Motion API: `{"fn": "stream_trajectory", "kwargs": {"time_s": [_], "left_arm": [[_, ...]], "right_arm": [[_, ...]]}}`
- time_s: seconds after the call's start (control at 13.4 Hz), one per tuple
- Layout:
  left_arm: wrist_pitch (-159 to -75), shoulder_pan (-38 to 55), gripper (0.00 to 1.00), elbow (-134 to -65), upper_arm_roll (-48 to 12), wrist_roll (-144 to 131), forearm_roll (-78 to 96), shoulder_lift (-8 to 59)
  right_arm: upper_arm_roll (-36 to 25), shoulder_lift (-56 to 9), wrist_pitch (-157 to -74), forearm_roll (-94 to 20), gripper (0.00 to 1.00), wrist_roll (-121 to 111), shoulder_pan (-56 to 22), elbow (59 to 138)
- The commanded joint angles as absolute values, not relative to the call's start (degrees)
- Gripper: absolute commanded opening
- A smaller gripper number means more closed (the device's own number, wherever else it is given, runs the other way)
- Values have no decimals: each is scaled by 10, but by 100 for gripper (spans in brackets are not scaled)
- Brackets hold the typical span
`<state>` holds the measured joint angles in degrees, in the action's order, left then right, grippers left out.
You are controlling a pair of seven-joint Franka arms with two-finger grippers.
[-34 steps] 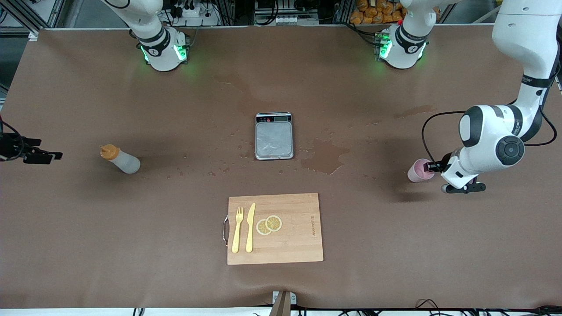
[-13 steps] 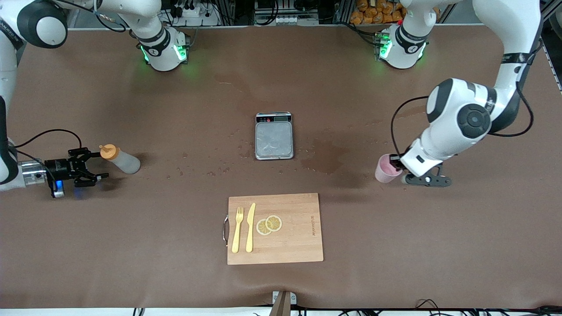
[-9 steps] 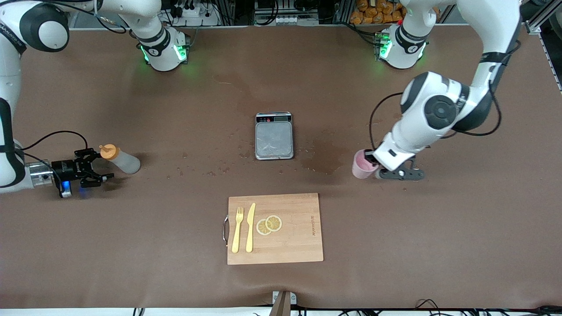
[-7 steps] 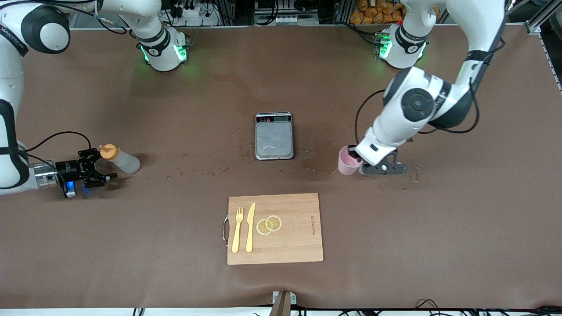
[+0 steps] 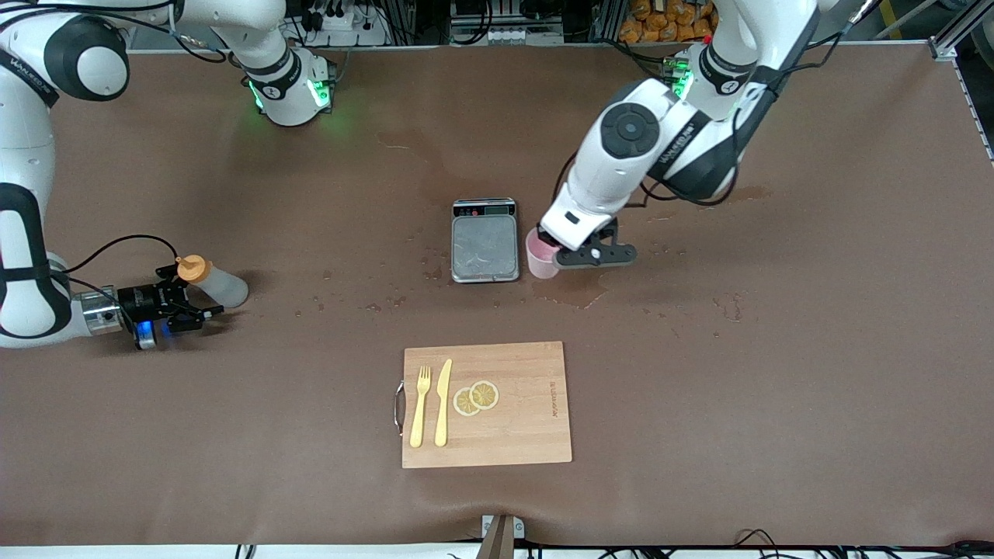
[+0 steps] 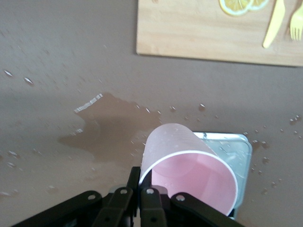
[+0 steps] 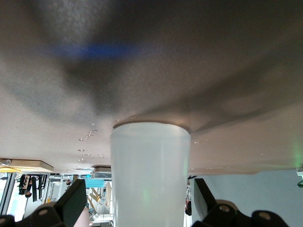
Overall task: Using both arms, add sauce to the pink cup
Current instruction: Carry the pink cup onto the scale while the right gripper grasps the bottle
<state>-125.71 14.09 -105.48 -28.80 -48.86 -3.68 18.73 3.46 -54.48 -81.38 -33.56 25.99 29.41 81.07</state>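
**Both grippers at their objects: cup carried beside the scale, sauce bottle straddled**

Left gripper [image 5: 553, 255] holds the pink cup [image 5: 539, 255] by its rim, one finger inside the wall and one outside, pinched closed on it. The cup is tilted, over the tabletop just beside the scale [image 5: 484, 241] on the side toward the left arm's end of the table, above the edge of a dark wet patch [image 5: 576, 286]. In the left wrist view the cup [image 6: 188, 170] shows a pale pink, empty interior, with a corner of the scale's steel plate [image 6: 238, 151] past it.

Right gripper [image 5: 184, 305] is low at the right arm's end of the table, its fingers spread wide to either side of the sauce bottle [image 5: 212, 281], near the orange cap [image 5: 192, 269]. The bottle stands on the table; in the right wrist view its translucent body [image 7: 149, 175] fills the gap between the two black fingers [image 7: 64, 203], which do not visibly press it.

Nearer the front camera, a wooden cutting board [image 5: 520, 435] carries a yellow fork [image 5: 419, 407], a yellow knife [image 5: 443, 402] and two lemon slices [image 5: 476, 397]. Small printed writing on the board is too small to read. The left arm's link carries pale lettering that I cannot read reliably. The scale's display panel [image 5: 484, 207] shows no legible figures.
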Motion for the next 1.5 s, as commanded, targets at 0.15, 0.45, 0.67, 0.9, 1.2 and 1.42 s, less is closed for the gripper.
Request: {"fn": "stream_trajectory", "kwargs": {"time_s": [0.15,0.45,0.67,0.9,1.2,1.42], "left_arm": [[-1246,201,0,-1015,-285,-559,-47,244],[-1246,257,0,-954,-280,-589,-51,327],[-1254,266,0,-943,-276,-599,-53,345],[-1255,267,0,-941,-273,-605,-108,369],[-1261,276,0,-935,-273,-623,-112,379],[-1261,272,60,-935,-273,-652,-114,374]], "right_arm": [[35,-543,-805,-347,94,268,287,817],[35,-543,-800,-346,57,268,285,817],[35,-542,-800,-346,46,273,285,816],[35,-539,-794,-346,42,296,282,811],[36,-530,-767,-345,42,375,265,778],[36,-526,-751,-342,44,399,251,766]]}}
